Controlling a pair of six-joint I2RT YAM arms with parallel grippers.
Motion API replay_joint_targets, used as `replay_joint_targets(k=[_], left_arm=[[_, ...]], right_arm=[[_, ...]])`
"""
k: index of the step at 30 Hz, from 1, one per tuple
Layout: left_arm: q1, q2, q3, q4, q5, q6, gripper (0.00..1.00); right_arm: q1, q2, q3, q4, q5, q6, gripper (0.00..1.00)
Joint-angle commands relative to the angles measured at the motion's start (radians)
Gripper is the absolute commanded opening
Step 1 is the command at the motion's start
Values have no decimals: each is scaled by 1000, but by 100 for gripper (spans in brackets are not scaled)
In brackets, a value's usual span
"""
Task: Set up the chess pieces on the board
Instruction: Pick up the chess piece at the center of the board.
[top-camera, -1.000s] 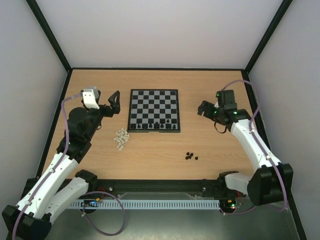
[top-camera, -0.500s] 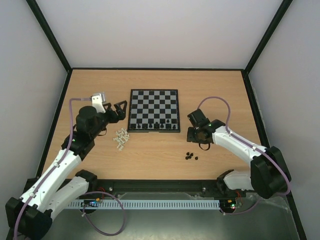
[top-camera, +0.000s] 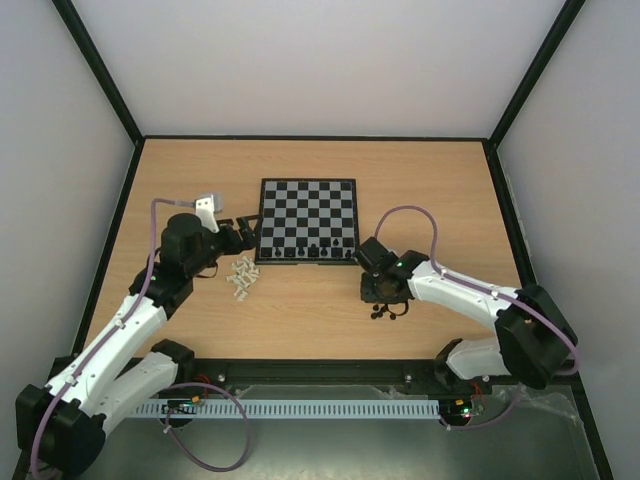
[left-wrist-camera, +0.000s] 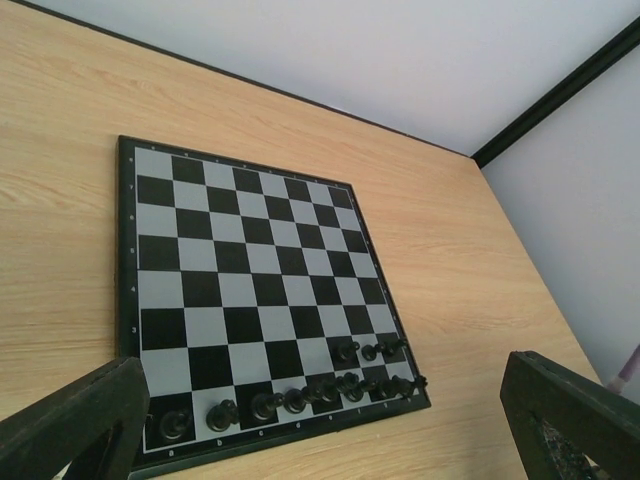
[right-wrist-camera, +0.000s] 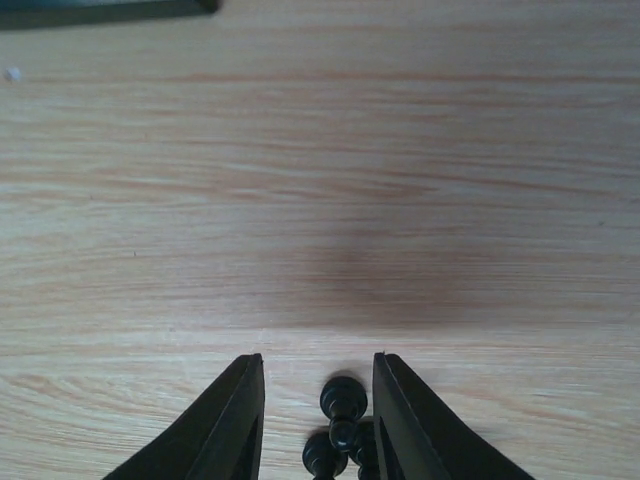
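Note:
The board (top-camera: 308, 205) lies at the table's middle, with several black chess pieces (top-camera: 312, 251) lined along its near edge; the left wrist view shows that row (left-wrist-camera: 300, 398) on the board (left-wrist-camera: 250, 250). A heap of white pieces (top-camera: 241, 277) lies off the board's near left corner. My left gripper (top-camera: 243, 236) hangs open just left of the board, its fingers wide apart (left-wrist-camera: 325, 362). My right gripper (top-camera: 381, 298) is low over a few loose black pieces (right-wrist-camera: 343, 400) on the wood. Its jaws (right-wrist-camera: 317, 362) straddle them, narrowed but still apart from them.
Black frame rails run along the table's edges, with pale walls behind them. The board's near edge (right-wrist-camera: 100, 8) shows at the top of the right wrist view. Bare wood lies between the board and the arm bases.
My right arm swung from the right of the board down and in over the loose black pieces, its jaws narrowing. My left gripper dropped toward the board's left edge.

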Motion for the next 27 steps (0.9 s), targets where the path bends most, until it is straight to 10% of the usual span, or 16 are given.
replay_joint_targets(k=[1,27], left_arm=[[-10,-10,-6,-33,34,-1,100],[-29,-41,-38,-13,40,44,100]], right_arm=[[37,43,-22,-69,9,49,31],[93,42,-58,-114,51,110,12]])
